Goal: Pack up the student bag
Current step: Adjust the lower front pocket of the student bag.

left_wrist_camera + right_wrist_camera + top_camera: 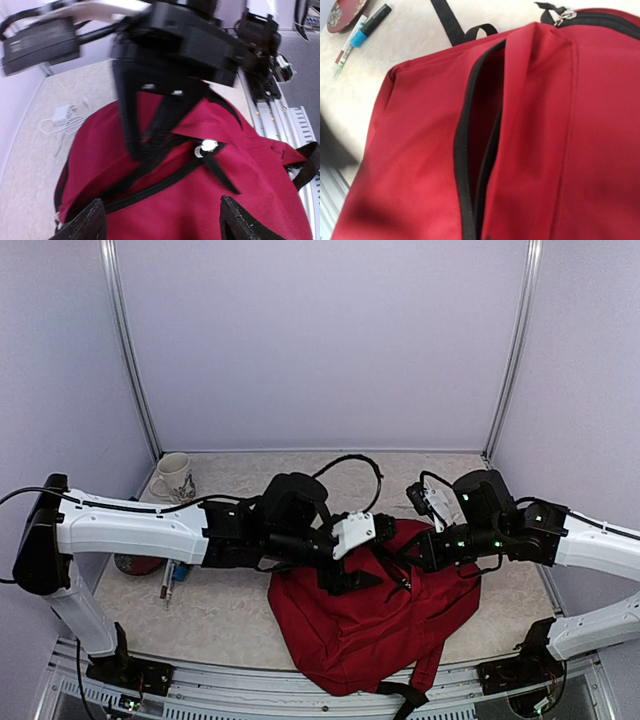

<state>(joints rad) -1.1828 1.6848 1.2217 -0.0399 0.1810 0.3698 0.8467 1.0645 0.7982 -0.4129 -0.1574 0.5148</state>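
The student bag (370, 625), a dark-red backpack with black zippers, lies at the table's near middle. Its zipped opening (475, 150) gapes as a dark slit, and a silver zipper pull (207, 147) lies on top. My left gripper (162, 222) hovers open just above the red fabric with nothing between its fingertips (87, 222). My right gripper (144, 150) comes down from the right side with its fingers brought together at the zipper edge, pinching the bag's fabric there. In its own wrist view its fingers are hidden. From above, both grippers meet over the bag's upper edge (375, 560).
A mug (173, 477) stands at the back left. A red plate (135, 563) and pens (170, 580) lie under the left arm. A white charger with its cable (62, 114) rests on the table behind the bag. A marker (367, 27) lies by the plate.
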